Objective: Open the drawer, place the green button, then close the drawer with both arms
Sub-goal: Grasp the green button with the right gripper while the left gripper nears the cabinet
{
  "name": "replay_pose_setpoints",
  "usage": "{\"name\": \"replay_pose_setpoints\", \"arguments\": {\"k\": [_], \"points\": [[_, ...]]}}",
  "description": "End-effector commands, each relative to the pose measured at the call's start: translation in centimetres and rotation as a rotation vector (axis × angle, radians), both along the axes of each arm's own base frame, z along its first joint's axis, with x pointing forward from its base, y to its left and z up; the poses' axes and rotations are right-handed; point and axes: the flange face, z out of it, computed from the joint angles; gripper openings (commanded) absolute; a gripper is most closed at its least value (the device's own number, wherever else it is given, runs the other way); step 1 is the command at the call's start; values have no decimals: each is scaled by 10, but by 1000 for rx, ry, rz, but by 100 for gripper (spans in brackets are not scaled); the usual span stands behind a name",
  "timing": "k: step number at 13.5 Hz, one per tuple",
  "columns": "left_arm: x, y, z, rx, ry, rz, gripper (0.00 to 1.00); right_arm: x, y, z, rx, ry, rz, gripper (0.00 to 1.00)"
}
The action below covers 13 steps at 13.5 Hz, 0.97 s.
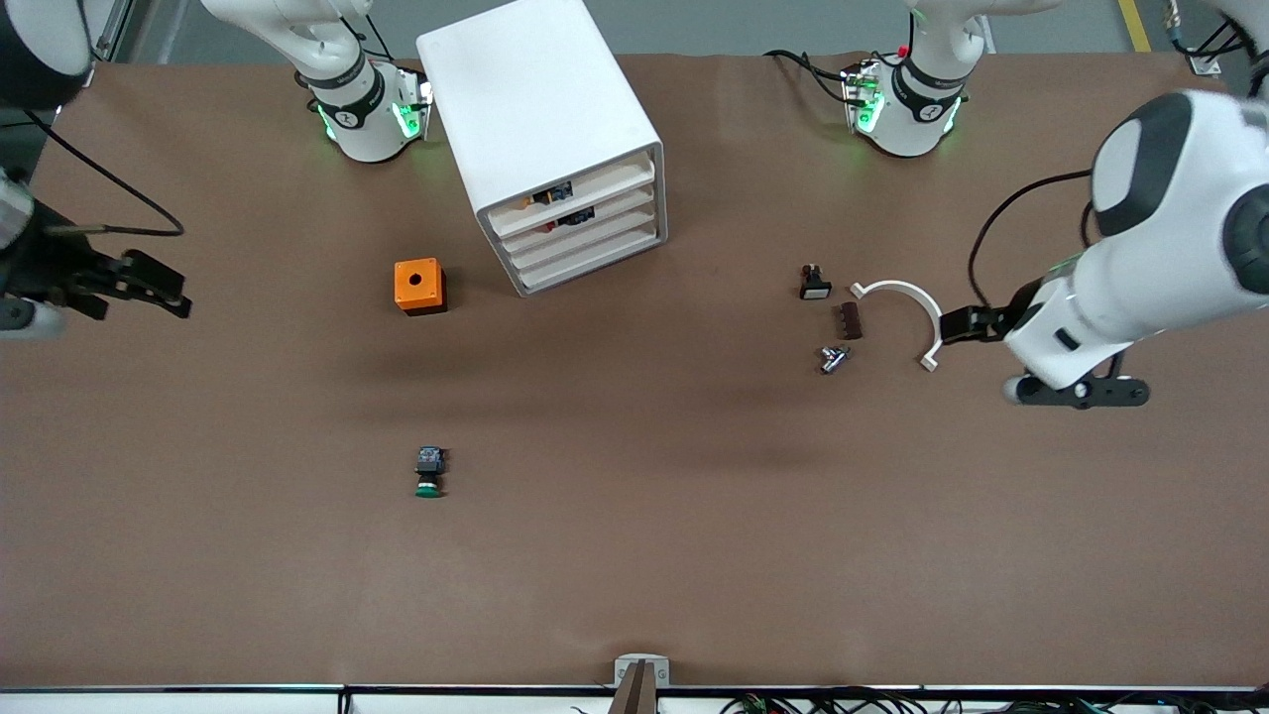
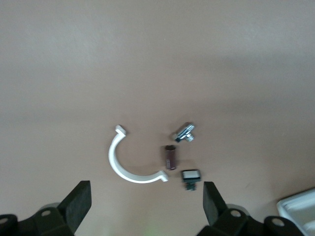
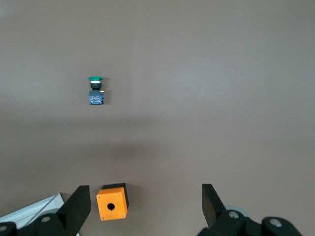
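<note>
The white cabinet [image 1: 540, 109] stands at the robots' side of the table, and its drawer [image 1: 593, 241], third from the top, is shut. The button [image 1: 429, 472], green cap and black-and-blue body, lies on the brown table nearer the front camera than the cabinet; it also shows in the right wrist view [image 3: 96, 88]. My right gripper [image 1: 164, 288] is open and empty, up in the air over the right arm's end of the table [image 3: 146, 206]. My left gripper [image 1: 960, 324] is open and empty, over the table beside a white arc [image 2: 146, 206].
An orange box with a hole [image 1: 419, 286] sits beside the cabinet [image 3: 112, 204]. Toward the left arm's end lie a black switch with a white face [image 1: 815, 284], a brown block [image 1: 850, 320], a metal part [image 1: 834, 358] and a white arc [image 1: 907, 312].
</note>
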Motion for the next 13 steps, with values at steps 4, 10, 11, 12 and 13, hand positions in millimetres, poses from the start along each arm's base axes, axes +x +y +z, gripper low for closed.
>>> {"name": "replay_pose_setpoints", "arguments": {"k": [4, 10, 11, 12, 13], "points": [[13, -80, -78, -24, 111, 365, 100, 36, 76, -68, 71, 23, -90, 100], [0, -179, -174, -6, 267, 824, 100, 76, 146, -206, 130, 45, -237, 100], [-6, -194, -190, 19, 297, 896, 100, 81, 148, -235, 138, 44, -243, 100], [-15, -210, -201, 56, 331, 959, 100, 84, 156, -259, 146, 40, -239, 100], [-23, -221, -214, 99, 371, 1049, 100, 85, 162, -282, 150, 36, -235, 100]]}}
